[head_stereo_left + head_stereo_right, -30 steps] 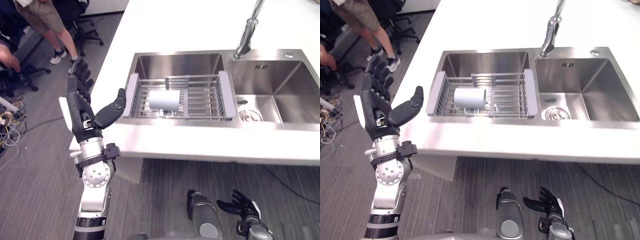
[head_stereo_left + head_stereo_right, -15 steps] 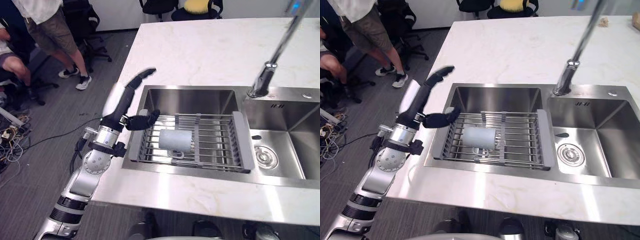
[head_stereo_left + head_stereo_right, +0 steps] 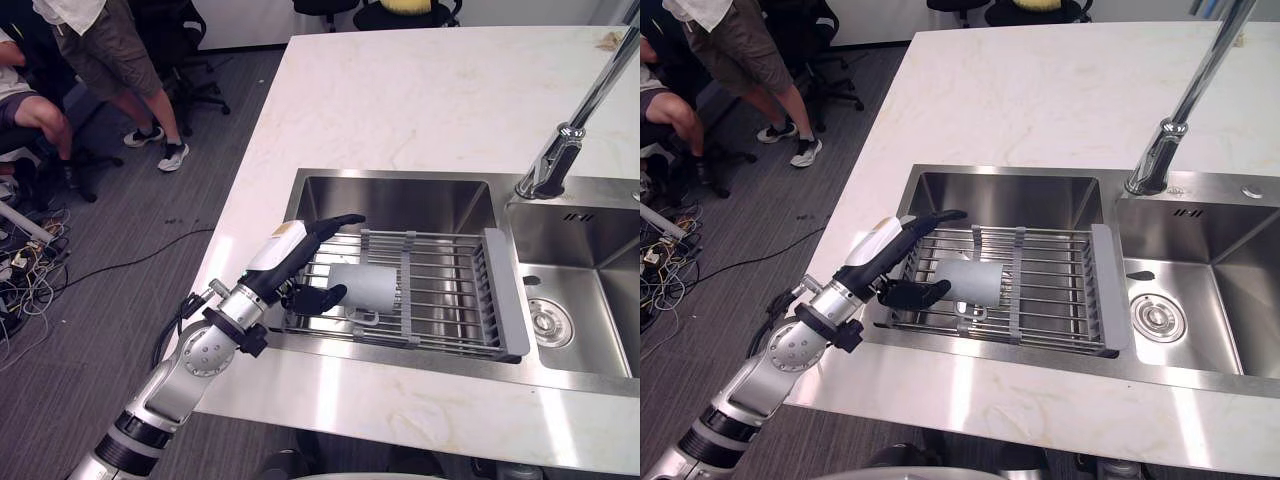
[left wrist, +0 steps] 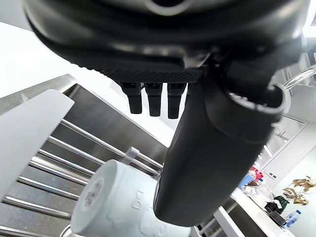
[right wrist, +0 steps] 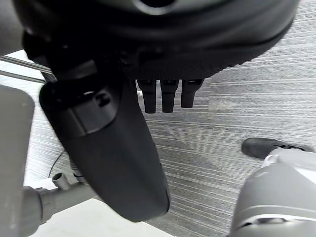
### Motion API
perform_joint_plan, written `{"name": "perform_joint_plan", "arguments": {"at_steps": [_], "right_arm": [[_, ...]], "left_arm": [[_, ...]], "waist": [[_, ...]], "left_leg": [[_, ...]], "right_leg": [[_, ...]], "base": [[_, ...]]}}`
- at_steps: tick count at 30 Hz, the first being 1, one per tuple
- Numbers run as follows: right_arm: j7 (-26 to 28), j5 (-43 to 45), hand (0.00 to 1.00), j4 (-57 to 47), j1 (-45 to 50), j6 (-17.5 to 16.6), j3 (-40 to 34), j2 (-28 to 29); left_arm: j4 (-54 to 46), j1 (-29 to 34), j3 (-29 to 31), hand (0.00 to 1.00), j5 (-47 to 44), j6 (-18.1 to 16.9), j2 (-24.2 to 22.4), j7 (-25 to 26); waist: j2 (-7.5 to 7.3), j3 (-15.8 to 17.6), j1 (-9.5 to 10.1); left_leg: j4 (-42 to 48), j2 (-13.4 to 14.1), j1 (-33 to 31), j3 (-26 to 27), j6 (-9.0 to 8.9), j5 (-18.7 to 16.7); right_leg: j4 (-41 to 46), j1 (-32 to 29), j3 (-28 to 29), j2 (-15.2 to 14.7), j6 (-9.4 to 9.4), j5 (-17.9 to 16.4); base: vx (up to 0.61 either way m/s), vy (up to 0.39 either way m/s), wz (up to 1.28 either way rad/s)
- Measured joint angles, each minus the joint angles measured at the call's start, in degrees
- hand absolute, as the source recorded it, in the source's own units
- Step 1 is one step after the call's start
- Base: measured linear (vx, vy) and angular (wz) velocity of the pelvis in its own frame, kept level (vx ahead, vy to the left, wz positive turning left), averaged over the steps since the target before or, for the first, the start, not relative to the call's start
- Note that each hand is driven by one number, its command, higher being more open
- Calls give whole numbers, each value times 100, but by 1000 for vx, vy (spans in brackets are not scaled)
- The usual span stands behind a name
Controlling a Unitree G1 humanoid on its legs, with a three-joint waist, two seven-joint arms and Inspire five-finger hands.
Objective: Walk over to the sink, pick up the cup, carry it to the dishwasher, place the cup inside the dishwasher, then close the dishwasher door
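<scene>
Cup (image 3: pixel 366 287) lies on its side on the wire rack (image 3: pixel 452 300), which spans the sink's left basin (image 3: pixel 400 200). The cup's base faces the left hand (image 3: pixel 298 258). The left hand is over the rack's left end, fingers straight and apart from the thumb. Thumb tip is just beside the cup's base; contact cannot be told. Right hand (image 5: pixel 113 163) hangs over grey floor (image 5: pixel 237 98), fingers relaxed, holding nothing.
</scene>
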Motion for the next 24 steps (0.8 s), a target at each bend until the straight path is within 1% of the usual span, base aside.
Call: {"name": "perform_joint_plan", "arguments": {"at_steps": [3,8,11,13,15,16,18,21,24], "right_arm": [[-8,-15,90,111,37,1,130,3],[-1,-168,90,138,79,3,213,85],[0,-168,90,139,89,3,213,153],[0,-168,90,138,96,4,213,171],[-3,-165,90,125,94,4,213,199],[-3,-164,90,115,88,7,214,209],[-2,-163,90,56,85,8,218,229],[-21,-160,90,41,120,25,215,229],[-27,-157,90,38,111,61,209,231]], "left_arm": [[-189,258,-103,90,0,-9,2,-32],[-206,314,-326,90,160,-8,-8,-111],[-156,300,-407,90,519,6,-201,-103],[7,224,-457,90,756,31,-434,-86],[374,14,-460,90,1073,172,-726,-20],[459,-41,-460,90,1141,209,-762,20],[767,-181,-460,90,1325,337,-776,130],[1085,-402,-571,90,1467,452,-798,193],[1399,-587,-704,90,1615,462,-808,192]], "waist": [[-2,-91,20],[-45,-216,16],[-83,-240,6],[-95,-241,1],[-99,-244,-24],[-102,-243,-38],[-104,-241,-146],[-120,-231,-162],[-131,-224,-181]], "left_leg": [[-163,-7,97,-5,6,91],[-293,-9,149,-25,16,172],[-294,-14,146,-27,25,179],[-294,-18,133,-30,26,181],[-294,-17,82,-29,32,210],[-295,-16,73,-31,35,212],[-296,-15,64,-35,35,215],[-297,-6,46,-33,34,214],[-298,1,20,-20,32,212]], "right_leg": [[-10,4,1,5,3,-3],[-20,1,-10,2,7,-1],[-20,-1,-11,-4,14,3],[-19,-13,-13,-6,16,5],[0,-70,-12,-6,19,7],[1,-83,-14,-5,20,7],[-24,-85,-21,-1,27,13],[-65,-90,-21,11,38,26],[-92,-113,-15,18,37,38]], "base": [[-50,6,2],[-25,5,2],[0,0,0],[0,0,0],[0,0,0],[0,0,0],[0,0,0],[0,0,0],[2,-1,-1]]}}
